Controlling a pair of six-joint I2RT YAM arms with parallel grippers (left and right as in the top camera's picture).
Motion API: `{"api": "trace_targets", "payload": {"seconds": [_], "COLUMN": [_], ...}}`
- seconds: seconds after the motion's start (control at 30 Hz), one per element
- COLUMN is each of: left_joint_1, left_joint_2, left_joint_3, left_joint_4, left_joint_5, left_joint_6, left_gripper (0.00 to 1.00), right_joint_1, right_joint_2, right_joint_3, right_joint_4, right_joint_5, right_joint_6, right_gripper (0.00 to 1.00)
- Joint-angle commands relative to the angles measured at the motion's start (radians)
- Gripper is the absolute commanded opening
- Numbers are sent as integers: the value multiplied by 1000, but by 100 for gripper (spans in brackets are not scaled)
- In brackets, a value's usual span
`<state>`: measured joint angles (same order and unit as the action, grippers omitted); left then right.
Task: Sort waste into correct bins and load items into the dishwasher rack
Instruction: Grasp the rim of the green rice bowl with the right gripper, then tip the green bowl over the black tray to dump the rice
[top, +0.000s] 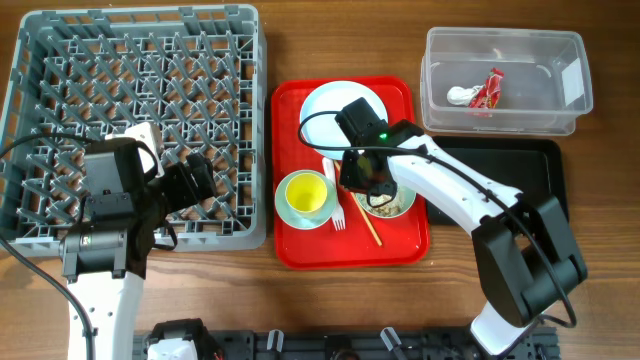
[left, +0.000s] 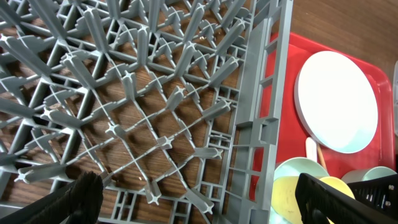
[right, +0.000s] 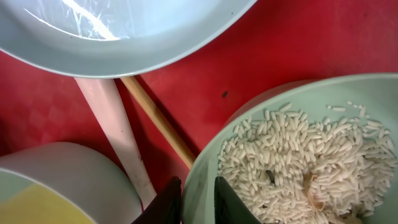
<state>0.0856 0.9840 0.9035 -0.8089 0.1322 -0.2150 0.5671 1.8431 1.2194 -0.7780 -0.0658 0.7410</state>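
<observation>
Pinching rice bowl (right: 292, 99), right claw (right: 198, 202) over red tray (right: 280, 43), wooden table (top: 300, 300)

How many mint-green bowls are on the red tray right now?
2. One bowl, with the yellow cup in it, is at the red tray's near left; the rice bowl is beside it to the right, the right gripper at its rim. None seems hidden.
</observation>
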Motion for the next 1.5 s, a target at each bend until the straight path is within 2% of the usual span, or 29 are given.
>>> {"api": "trace_targets", "payload": {"seconds": [0.0, 0.23, 0.5, 0.67, 0.9, 1.1, 1.27, 1.3, 1.47], "left_joint_1": [6, 6, 6, 6, 6, 6, 6, 6, 6], "left_joint_2": [-1, -1, -1, -1, -1, -1, -1, -1, -1], "left_joint_3": [17, 17, 17, 17, 17, 17, 17, 17, 17], "left_joint_4": [-1, 0, 0, 0, 0, 0, 0, 0, 0], "left_joint_5": [5, 5, 5, 5, 5, 5, 5, 5, 5], "left_joint_6": [-6, -6, -6, -6, -5, -6, -6, -6, -6], "left_gripper": [100, 100, 100, 100, 100, 100, 100, 100, 100], "right_joint_1": [6, 6, -29, -161, -476, -707, -858, -904, -1018], "right_joint_2": [53, 45, -136, -292, -298, -289, -286, -285, -276], "right_joint_3": [-11, 16, 123, 123, 81, -77, -240, -291, -398], "right_joint_4": [0, 12, -67, -80, -101, -37, 130, 200, 422], "right_joint_5": [21, 18, 22, -15, -417, -676, -927, -1018, -1216], "right_joint_6": [21, -12, -108, -201, -412, -525, -476, -409, -195], "right_gripper": [19, 5, 4, 4, 4, 4, 4, 5, 4]}}
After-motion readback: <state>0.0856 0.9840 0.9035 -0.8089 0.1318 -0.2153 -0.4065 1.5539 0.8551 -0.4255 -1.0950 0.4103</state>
